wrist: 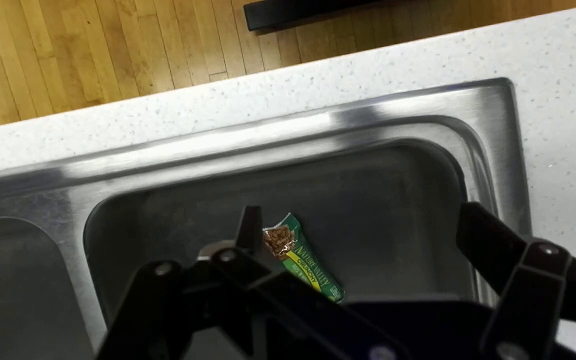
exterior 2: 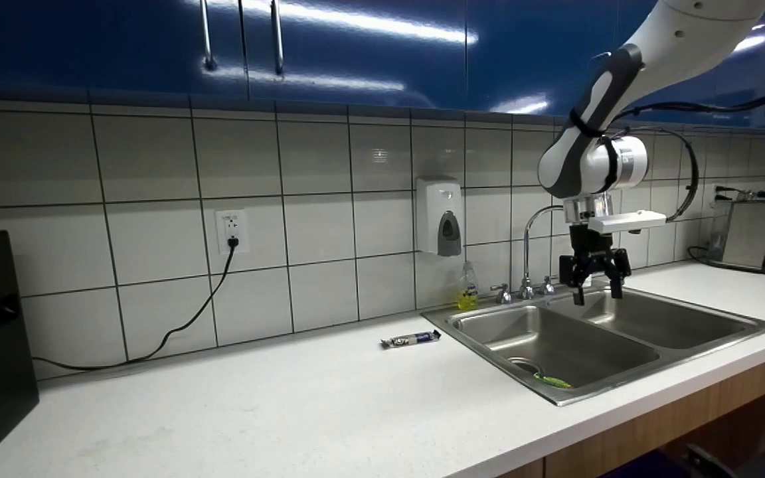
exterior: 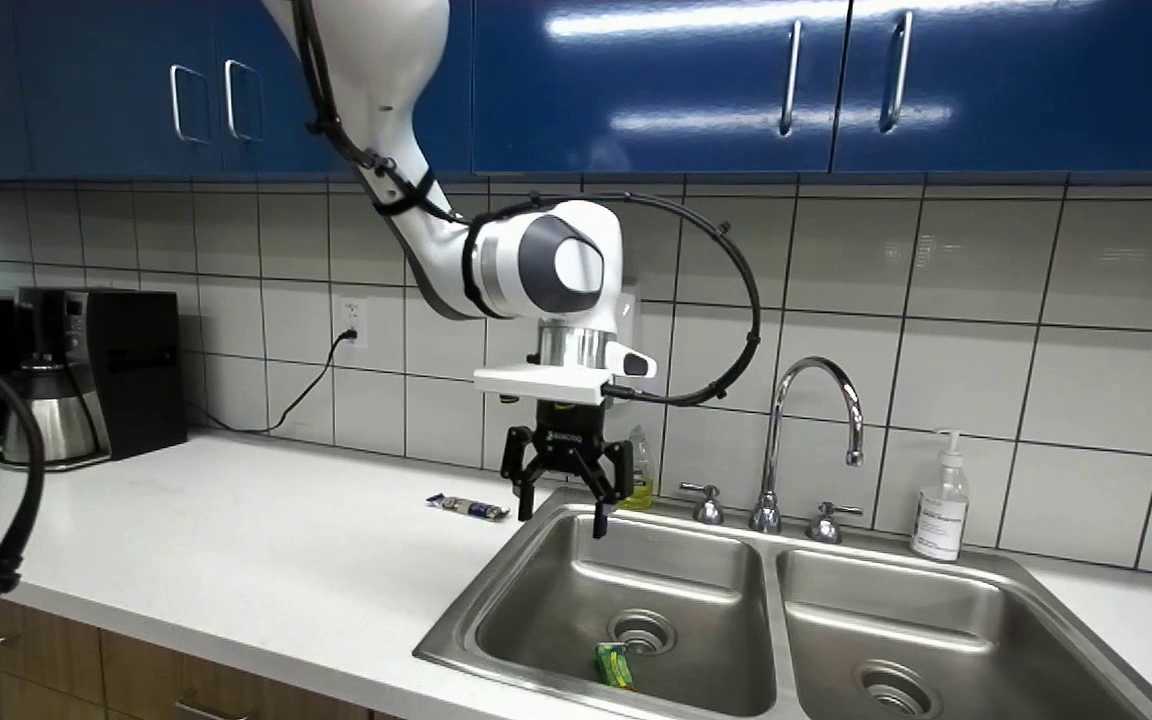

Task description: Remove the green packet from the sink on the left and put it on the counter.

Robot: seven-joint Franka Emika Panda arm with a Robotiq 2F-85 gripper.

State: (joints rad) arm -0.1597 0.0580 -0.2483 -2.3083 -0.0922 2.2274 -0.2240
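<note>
The green packet [exterior: 614, 666] lies in the left basin of the steel sink [exterior: 466, 612], beside the drain. It also shows in an exterior view [exterior 2: 553, 381], mostly behind the sink's front rim. In the wrist view the packet [wrist: 313, 265] is green with a yellow band, and a gripper finger link covers part of it. My gripper [exterior: 563, 512] is open and empty, well above the sink's back left part. In the wrist view the gripper's fingertips [wrist: 359, 222] are wide apart, with the packet nearer the left finger. The white counter [exterior 2: 276, 411] extends left of the sink.
A blue and silver wrapped bar [exterior: 468, 508] lies on the counter left of the sink. The faucet [exterior: 769, 440], a yellow soap bottle [exterior: 642, 480] and a pump bottle [exterior: 941, 505] stand behind the basins. A wall dispenser [exterior 2: 439, 216] hangs above. A coffee maker [exterior: 51, 410] stands far left.
</note>
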